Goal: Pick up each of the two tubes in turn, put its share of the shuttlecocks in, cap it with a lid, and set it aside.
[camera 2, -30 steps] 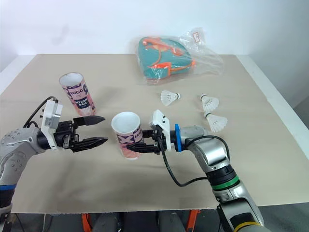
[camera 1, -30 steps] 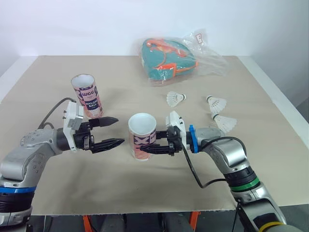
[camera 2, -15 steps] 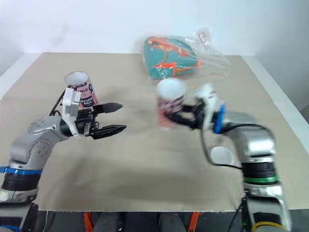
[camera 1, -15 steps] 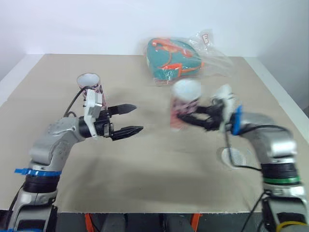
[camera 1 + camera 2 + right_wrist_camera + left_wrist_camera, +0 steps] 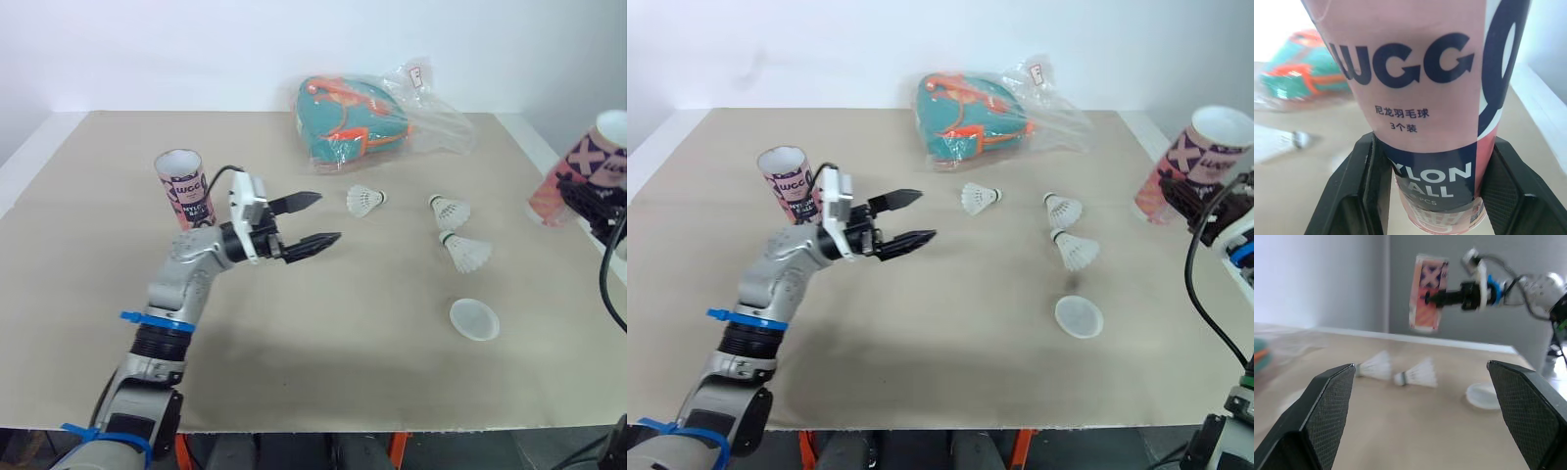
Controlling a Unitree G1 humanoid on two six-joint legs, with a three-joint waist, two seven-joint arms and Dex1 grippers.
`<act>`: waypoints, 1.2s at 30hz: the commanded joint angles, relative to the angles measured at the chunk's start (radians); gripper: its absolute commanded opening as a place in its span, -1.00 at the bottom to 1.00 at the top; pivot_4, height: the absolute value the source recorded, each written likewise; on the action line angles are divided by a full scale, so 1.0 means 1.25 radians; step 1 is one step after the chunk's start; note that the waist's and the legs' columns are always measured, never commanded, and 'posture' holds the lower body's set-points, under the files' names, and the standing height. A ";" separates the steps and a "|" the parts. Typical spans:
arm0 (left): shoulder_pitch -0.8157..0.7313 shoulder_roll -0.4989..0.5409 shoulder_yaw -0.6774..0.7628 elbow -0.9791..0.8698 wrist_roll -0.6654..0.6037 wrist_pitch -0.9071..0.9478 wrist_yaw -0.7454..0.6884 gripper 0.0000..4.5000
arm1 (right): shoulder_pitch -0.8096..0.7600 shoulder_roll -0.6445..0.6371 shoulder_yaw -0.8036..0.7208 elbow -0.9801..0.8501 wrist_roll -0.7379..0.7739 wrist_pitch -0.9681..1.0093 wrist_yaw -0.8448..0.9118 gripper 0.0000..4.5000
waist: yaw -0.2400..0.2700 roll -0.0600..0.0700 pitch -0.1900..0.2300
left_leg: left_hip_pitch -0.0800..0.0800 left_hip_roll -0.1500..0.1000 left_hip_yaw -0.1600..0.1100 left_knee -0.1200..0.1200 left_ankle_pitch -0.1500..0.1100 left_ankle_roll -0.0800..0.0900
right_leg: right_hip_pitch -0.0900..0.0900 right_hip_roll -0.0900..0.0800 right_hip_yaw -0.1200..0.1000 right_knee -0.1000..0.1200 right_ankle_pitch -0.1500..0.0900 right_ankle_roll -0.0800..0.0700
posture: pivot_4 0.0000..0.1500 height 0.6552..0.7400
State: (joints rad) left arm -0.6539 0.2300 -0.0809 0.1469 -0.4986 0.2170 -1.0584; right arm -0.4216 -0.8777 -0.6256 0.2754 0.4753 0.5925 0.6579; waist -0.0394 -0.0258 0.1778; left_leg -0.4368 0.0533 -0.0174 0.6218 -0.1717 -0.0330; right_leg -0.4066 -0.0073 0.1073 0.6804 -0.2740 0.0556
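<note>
Beige board covers the bench (image 5: 294, 372), with a plain white wall behind it. My right gripper (image 5: 1183, 204) has its fingers clamped on the lower half of a pink tube (image 5: 1197, 155). It holds the tube in the air at 3 o'clock, just inside the bench edge, mouth up and slightly tilted. I judge it is already capped and on its way to be set aside. My left gripper (image 5: 328, 217) is spread wide and empty near the middle, pointing toward 2 o'clock at the nearest shuttlecock (image 5: 363, 201). A second shuttlecock (image 5: 448, 210) and a third shuttlecock (image 5: 464, 253) lie farther out the same way, well apart from it. The lid (image 5: 474, 319) lies flat at 4 o'clock, alone. The other tube (image 5: 186, 188) stands upright at 10 o'clock, close behind my left wrist, so I would mind that when swinging. A teal bag (image 5: 362, 122) in clear plastic sits at 12 o'clock. From 5 to 8 o'clock the bench is open for moving.
</note>
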 commanded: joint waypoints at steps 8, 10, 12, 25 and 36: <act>0.004 0.001 -0.005 -0.035 -0.005 0.010 -0.019 1.00 | 0.043 0.021 -0.013 0.121 -0.014 -0.072 -0.025 0.06 | -0.007 0.003 -0.001 | 0.001 -0.001 0.000 0.000 0.002 0.003 | 0.001 0.000 0.002 0.000 0.000 0.006 | 1.00 0.97; 0.012 0.003 -0.003 -0.045 -0.009 0.017 -0.015 1.00 | 0.057 0.029 -0.004 0.117 -0.010 -0.070 -0.015 0.06 | -0.007 0.004 -0.001 | 0.001 -0.002 0.000 0.001 0.003 0.003 | 0.002 0.000 0.002 0.000 0.000 0.007 | 1.00 0.97; 0.021 0.006 -0.002 -0.052 -0.008 0.019 -0.014 1.00 | 0.063 0.038 -0.005 0.121 -0.004 -0.069 -0.014 0.06 | -0.009 0.004 -0.001 | 0.001 -0.002 0.000 0.001 0.003 0.003 | 0.002 0.000 0.003 0.000 0.000 0.008 | 1.00 0.97; 0.021 0.009 0.000 -0.056 -0.012 0.028 -0.012 1.00 | 0.124 0.057 -0.023 0.026 0.052 -0.029 0.005 0.98 | -0.008 0.005 -0.001 | 0.002 -0.002 0.000 0.002 0.003 0.003 | 0.002 0.000 0.003 0.000 0.001 0.008 | 1.00 0.97; 0.021 -0.002 -0.004 -0.046 -0.015 0.029 -0.020 1.00 | 0.251 0.019 -0.030 -0.103 0.068 0.057 0.023 0.98 | -0.006 0.005 -0.001 | 0.001 -0.002 0.000 0.002 0.003 0.003 | 0.002 0.000 0.003 0.000 0.001 0.009 | 1.00 0.97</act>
State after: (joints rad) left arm -0.6146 0.2292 -0.0906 0.1066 -0.5093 0.2605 -1.0776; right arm -0.1138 -0.8250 -0.6276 0.2015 0.5403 0.6543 0.6746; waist -0.0472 -0.0196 0.1763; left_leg -0.4355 0.0505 -0.0175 0.6240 -0.1678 -0.0287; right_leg -0.4036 -0.0071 0.1114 0.6802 -0.2732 0.0666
